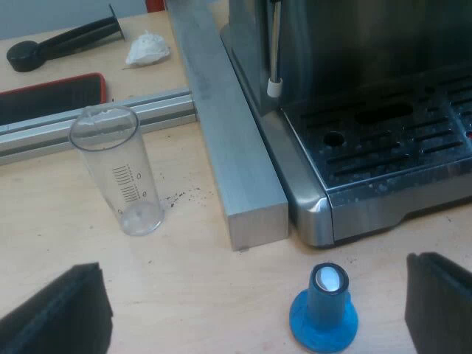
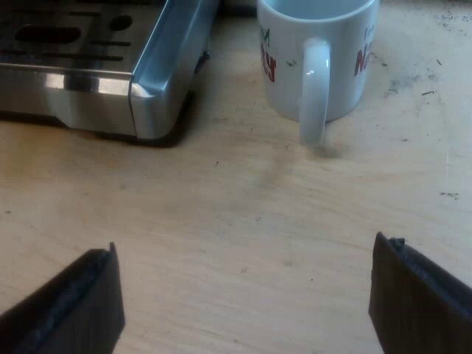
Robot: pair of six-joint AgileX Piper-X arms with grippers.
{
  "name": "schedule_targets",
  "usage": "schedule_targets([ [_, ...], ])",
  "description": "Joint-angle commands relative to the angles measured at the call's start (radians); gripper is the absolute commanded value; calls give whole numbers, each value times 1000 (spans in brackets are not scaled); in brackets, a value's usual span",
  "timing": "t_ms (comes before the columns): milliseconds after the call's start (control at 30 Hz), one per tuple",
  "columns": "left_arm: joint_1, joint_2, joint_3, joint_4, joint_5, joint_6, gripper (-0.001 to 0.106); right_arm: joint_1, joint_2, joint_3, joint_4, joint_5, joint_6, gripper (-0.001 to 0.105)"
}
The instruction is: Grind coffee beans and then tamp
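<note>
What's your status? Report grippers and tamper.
Left gripper open, empty; blue tamper upright on table just ahead. Right gripper open, empty, near mug. Measuring glass, metal bar stand apart from tamper; nothing in its way.

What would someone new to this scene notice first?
The bright blue tamper stands by my open left gripper, near the front corner of the espresso machine. A clear measuring glass stands upright nearby. A white mug with red lettering stands ahead of my open right gripper.
</note>
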Motion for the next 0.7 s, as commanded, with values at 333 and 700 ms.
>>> schedule_targets([
  [333,-4,-55,-54,-5,66,-2,84,18,35,-111,28,5,68,71],
  [700,-96,171,-152,-103,276,-66,86,187,251,-293,128,-75,71,71],
])
